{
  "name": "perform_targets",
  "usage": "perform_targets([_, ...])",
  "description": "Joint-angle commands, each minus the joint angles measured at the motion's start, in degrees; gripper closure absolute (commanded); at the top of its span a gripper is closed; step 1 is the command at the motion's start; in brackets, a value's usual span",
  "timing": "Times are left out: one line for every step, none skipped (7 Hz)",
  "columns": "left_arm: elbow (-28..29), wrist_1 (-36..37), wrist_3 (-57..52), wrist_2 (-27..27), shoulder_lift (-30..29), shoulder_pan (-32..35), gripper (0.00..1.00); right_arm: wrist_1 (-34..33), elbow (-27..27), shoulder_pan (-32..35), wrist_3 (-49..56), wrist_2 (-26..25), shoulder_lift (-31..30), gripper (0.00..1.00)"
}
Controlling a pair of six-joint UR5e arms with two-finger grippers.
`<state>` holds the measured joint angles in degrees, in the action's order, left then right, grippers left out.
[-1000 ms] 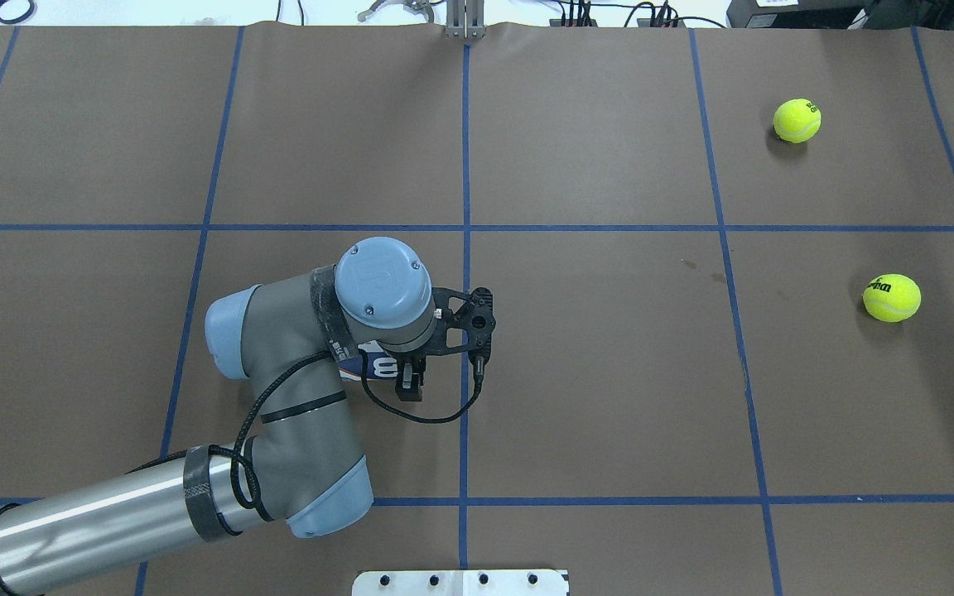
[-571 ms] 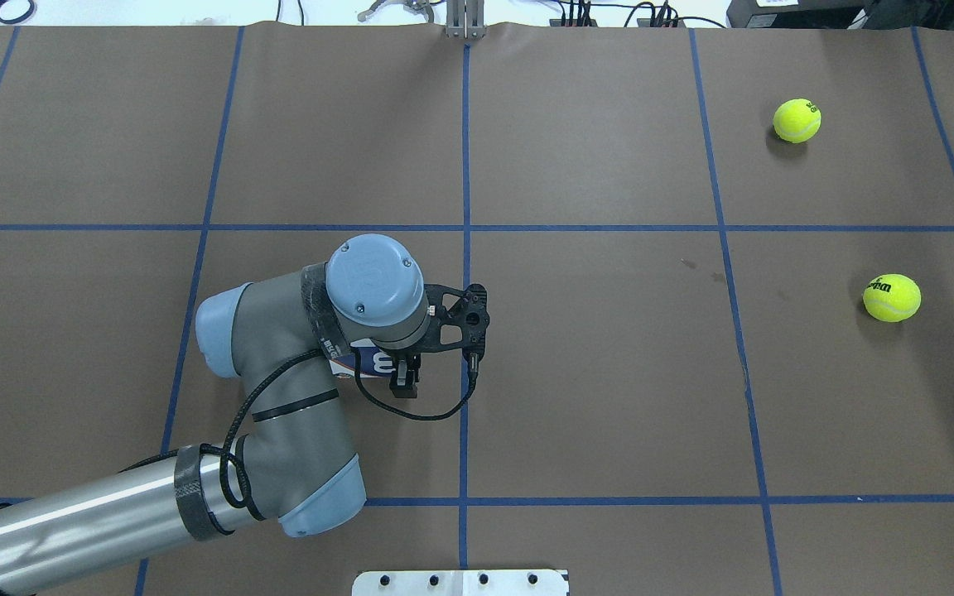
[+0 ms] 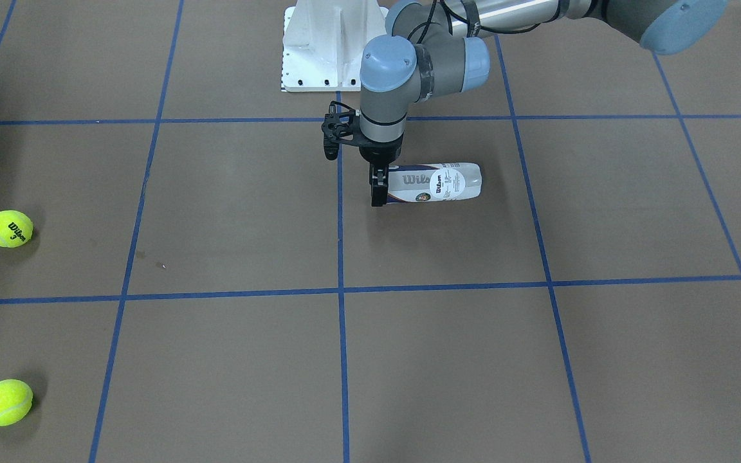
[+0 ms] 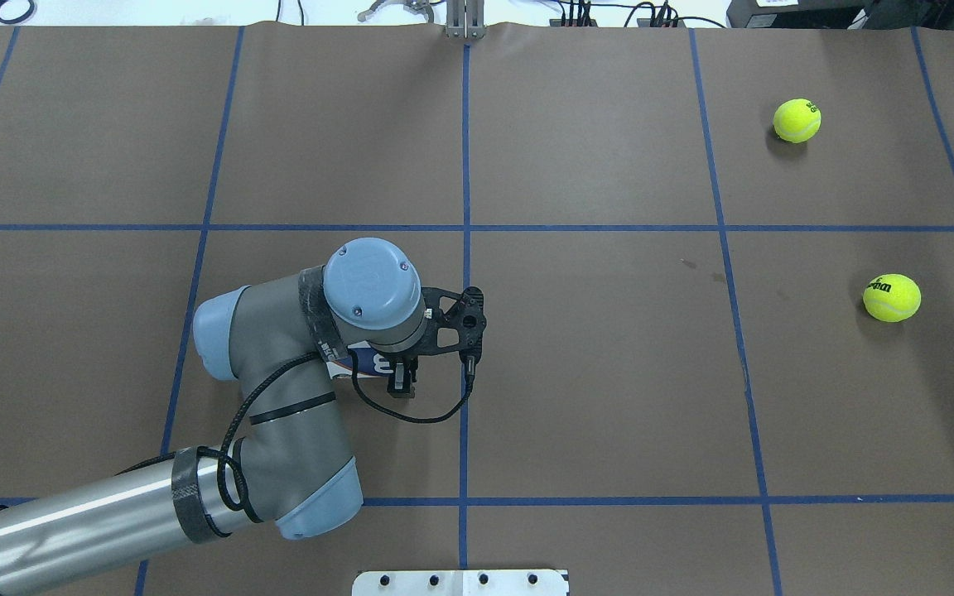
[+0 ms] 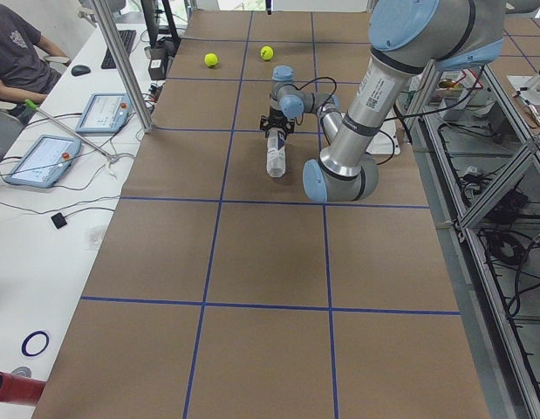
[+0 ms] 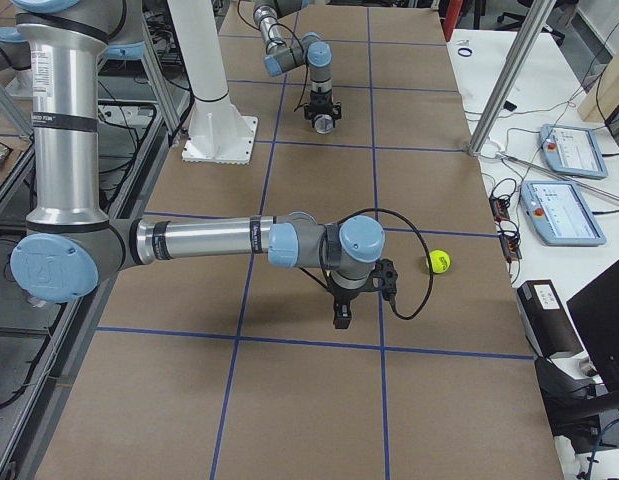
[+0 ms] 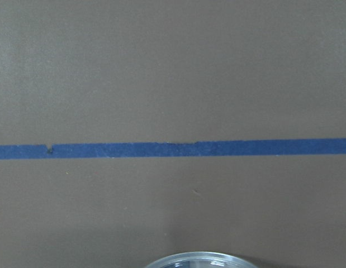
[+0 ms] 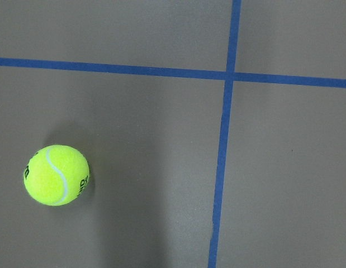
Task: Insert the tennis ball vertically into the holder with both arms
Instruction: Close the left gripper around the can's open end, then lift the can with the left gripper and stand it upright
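The holder [image 3: 438,183], a clear can with a navy-and-white Wilson label, lies on its side near the table's middle. It also shows in the exterior left view [image 5: 275,159]. My left gripper [image 3: 378,190] points down at the can's open end, and its fingers are still almost fully open at the rim. From overhead [image 4: 400,382] the wrist hides most of the can. The rim shows at the bottom of the left wrist view [image 7: 192,260]. Two tennis balls [image 4: 796,120] [image 4: 891,298] lie far to the right. My right gripper [image 6: 341,318] shows only in the exterior right view, near a ball [image 6: 439,261]; I cannot tell its state.
The white pedestal base [image 3: 332,45] stands at the robot's edge of the table, just behind the left arm. Blue tape lines [image 4: 465,248] divide the brown table cover. One ball [image 8: 55,175] lies at the lower left of the right wrist view. Operator tablets [image 5: 43,157] sit beside the table.
My left arm has barely moved, and the holder has stayed where it was. The balls have not moved.
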<state>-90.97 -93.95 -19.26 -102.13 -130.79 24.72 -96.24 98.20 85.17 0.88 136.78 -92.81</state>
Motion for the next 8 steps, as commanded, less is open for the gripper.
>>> perform_targets([0.00, 0.00, 0.10, 0.00, -0.08, -0.02, 0.23, -0.09, 0.07, 0.00, 0.00, 0.15, 0.00, 0.00])
perform_targets([-1.30, -0.09, 0.10, 0.00, -0.17, 0.15, 0.25, -0.09, 0.07, 0.00, 0.00, 1.28, 0.00, 0.00])
perform_targets([-4.27, -0.09, 0.18, 0.78, 0.09, 0.50, 0.26, 0.09, 0.15, 0.00, 0.00, 1.56, 0.00, 0.00])
perform_targets([-7.43, -0.18, 0.19, 3.40, 0.96, 0.50, 0.26, 0.17, 0.15, 0.00, 0.09, 1.56, 0.00, 0.00])
perform_targets([-11.56, -0.35, 0.45, 3.51, 0.88, 1.63, 0.26, 0.26, 0.15, 0.00, 0.09, 1.56, 0.00, 0.00])
perform_targets([-14.03, -3.66, 6.71, 3.51, 1.06, 2.43, 0.31, 0.44, 0.15, 0.00, 0.09, 1.65, 0.00, 0.00])
perform_targets([-13.45, -12.65, 11.65, 3.86, 1.15, 2.61, 0.31, 0.44, 0.07, 0.00, 0.00, 1.56, 0.00, 0.00])
perform_targets([-12.83, -19.10, 17.62, 4.99, 2.02, 2.53, 0.31, 0.44, 0.07, -0.09, 0.00, 1.47, 0.00, 0.00])
